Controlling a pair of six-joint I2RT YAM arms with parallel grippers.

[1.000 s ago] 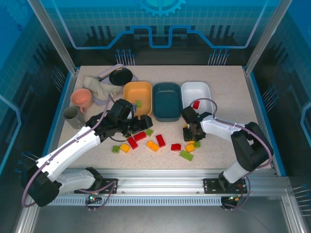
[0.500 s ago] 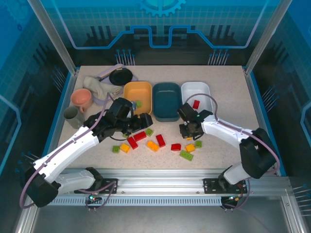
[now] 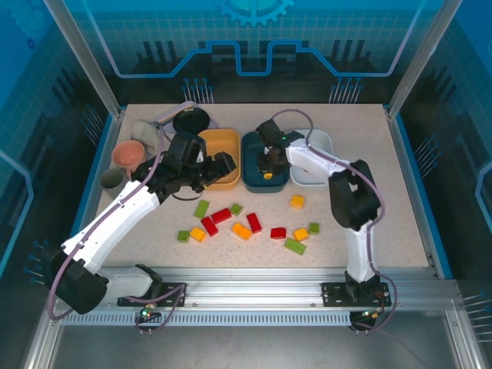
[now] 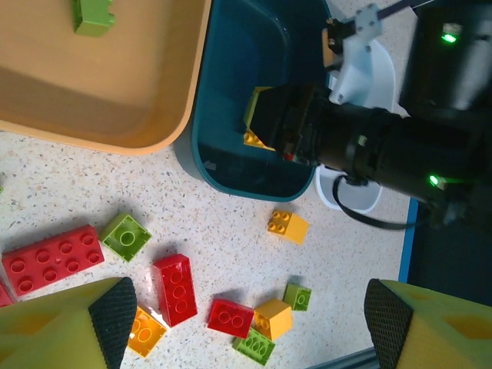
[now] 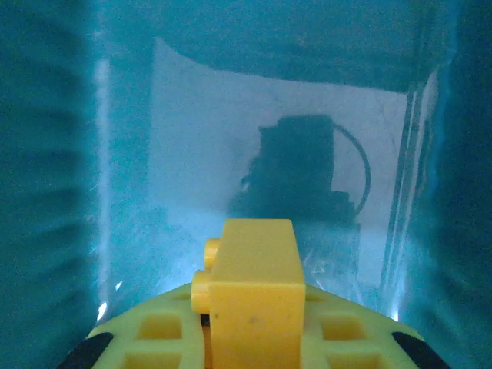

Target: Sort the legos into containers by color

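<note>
Speckled beige tabletop (image 3: 361,154) with a stone-like finish lies inside blue translucent panels (image 3: 77,77). At its back edge you have three shallow, smooth plastic trays with rounded corners, set side by side: the orange-yellow tray (image 3: 219,142), the dark teal tray (image 3: 251,173) and the white tray (image 3: 323,146).

To the left of the trays stand a pink cup (image 3: 129,154), a grey cup (image 3: 113,179) and a black round pan (image 3: 191,121), all well apart from the teal tray.

The right arm reaches across the white tray and hides part of its floor. The left arm passes just beside the cups.

The right gripper (image 3: 267,163) is lowered inside the dark teal tray and is clamped on a yellow brick (image 5: 254,284). That brick is blocky and matte, with studs on its left face. The tray's walls are glossy, and the gripper's shadow falls on the tray floor.

The left gripper (image 3: 217,167) hangs over the near right part of the orange-yellow tray with its fingers spread wide and nothing between them.

One green brick (image 4: 94,15) lies in the orange-yellow tray.

The loose bricks (image 3: 241,231), red, green and yellow-orange, are scattered on the table between the trays and the arm bases.
</note>
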